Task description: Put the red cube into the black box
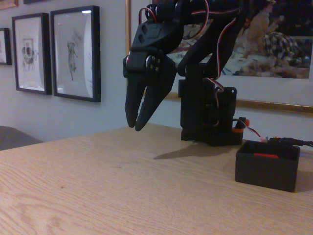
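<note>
In the fixed view, I see my gripper hanging in the air in the upper middle of the frame, tips pointing down at the wooden table. The two fingers are nearly together at the tips, with a thin gap higher up, and nothing is between them. The tips are close above the table but not touching it.

The black box sits low on the right side of the frame, just in front of the black robot base. A bit of red peeks over the box's rim, near the middle of its opening. I think that is the red cube, already lying inside the box. I can only see its top edge, so I cannot tell whether it lies flat.

So I judge the job is about done, and my step now is just to park the arm well. I would lift slowly and stay on the left, well apart from the box, so I do not bump it or pull on the wires beside it.
</note>
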Tool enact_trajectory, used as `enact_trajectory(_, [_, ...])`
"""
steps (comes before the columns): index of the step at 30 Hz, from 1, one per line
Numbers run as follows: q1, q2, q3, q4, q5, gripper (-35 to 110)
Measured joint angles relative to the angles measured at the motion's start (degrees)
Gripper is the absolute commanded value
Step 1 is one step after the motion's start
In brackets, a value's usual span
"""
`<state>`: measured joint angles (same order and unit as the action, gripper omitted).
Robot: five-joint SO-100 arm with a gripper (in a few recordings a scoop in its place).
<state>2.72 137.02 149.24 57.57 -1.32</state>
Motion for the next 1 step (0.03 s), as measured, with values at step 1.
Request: enact_trajectory(1, [0.0, 0.0, 0.0, 0.0, 0.0, 3])
